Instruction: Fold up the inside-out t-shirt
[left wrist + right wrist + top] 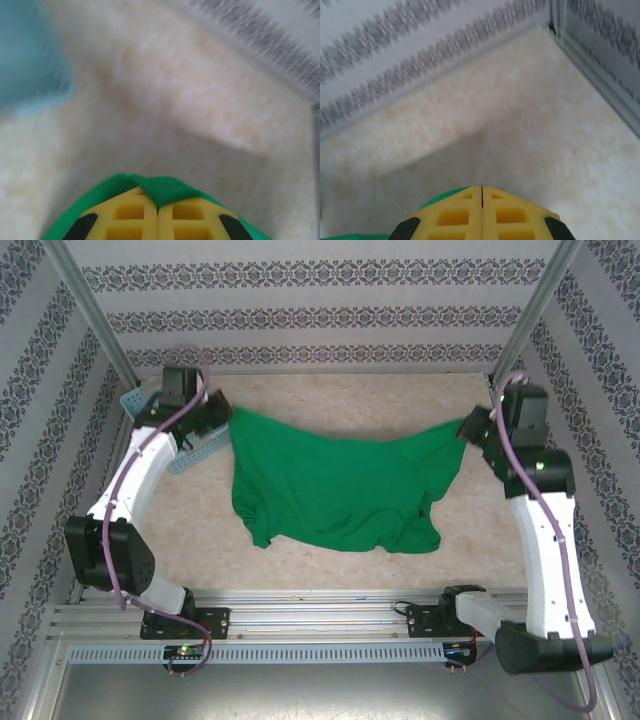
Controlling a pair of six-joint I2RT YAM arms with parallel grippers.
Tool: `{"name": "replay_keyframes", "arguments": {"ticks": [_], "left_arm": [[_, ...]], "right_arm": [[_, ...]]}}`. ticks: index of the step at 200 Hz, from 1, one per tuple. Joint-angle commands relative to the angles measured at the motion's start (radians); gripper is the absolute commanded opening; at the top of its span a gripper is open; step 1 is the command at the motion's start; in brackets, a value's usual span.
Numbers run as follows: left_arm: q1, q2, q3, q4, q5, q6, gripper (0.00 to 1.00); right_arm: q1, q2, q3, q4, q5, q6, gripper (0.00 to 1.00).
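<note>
L pincer point(224, 418) & R pincer point(466, 428) each clamped on an edge of bright green cloth t-shirt point(340, 485), spread btw them; no fold yet.

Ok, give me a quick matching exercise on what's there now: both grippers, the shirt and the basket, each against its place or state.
1 left gripper
2 right gripper
3 t-shirt
4 basket

A light blue, far left
B shut on the shirt's right corner
C green, spread mid-table
D shut on the shirt's left corner

Pairs: 1-D, 2-B, 3-C, 4-A
</note>
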Motion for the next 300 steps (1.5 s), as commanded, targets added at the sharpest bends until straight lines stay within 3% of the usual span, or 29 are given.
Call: {"name": "replay_keyframes", "arguments": {"ticks": [1, 45, 97, 122, 167, 204, 247, 278, 300], "left_arm": [[-0.004, 0.007, 0.212, -0.026, -0.022, -0.018, 0.0], [0.009, -0.123, 0.391, -0.019, 0.018, 0.002, 0.0], [0.009, -0.442, 0.249, 0.088, 0.037, 0.016, 0.0], [0.009, -0.487, 0.216, 0.087, 0.087, 0.017, 0.0], [0.009, -0.338, 0.222, -0.011, 0.161, 0.009, 0.0], [0.007, -0.101, 0.202, -0.088, 0.231, -0.023, 0.0], [0.006, 0.046, 0.124, -0.019, 0.18, -0.014, 0.0], [0.006, 0.124, 0.236, -0.057, 0.152, 0.007, 0.0], [0.01, 0.167, 0.409, -0.097, 0.093, 0.025, 0.0]], "right_arm": [[-0.035, 0.054, 0.207, 0.065, 0.0, -0.003, 0.0], [-0.057, 0.033, 0.538, 0.001, 0.048, -0.093, 0.0], [-0.056, -0.104, 0.725, -0.007, 0.037, -0.156, 0.0], [-0.055, -0.131, 0.757, -0.013, 0.06, -0.187, 0.0], [-0.051, -0.07, 0.72, -0.02, 0.062, -0.204, 0.0], [-0.052, -0.053, 0.468, 0.049, 0.023, -0.177, 0.0], [-0.051, -0.045, 0.183, 0.163, -0.035, -0.136, 0.0], [-0.053, 0.011, 0.19, 0.177, -0.014, -0.147, 0.0], [-0.059, 0.067, 0.305, 0.189, 0.015, -0.159, 0.0]]}}
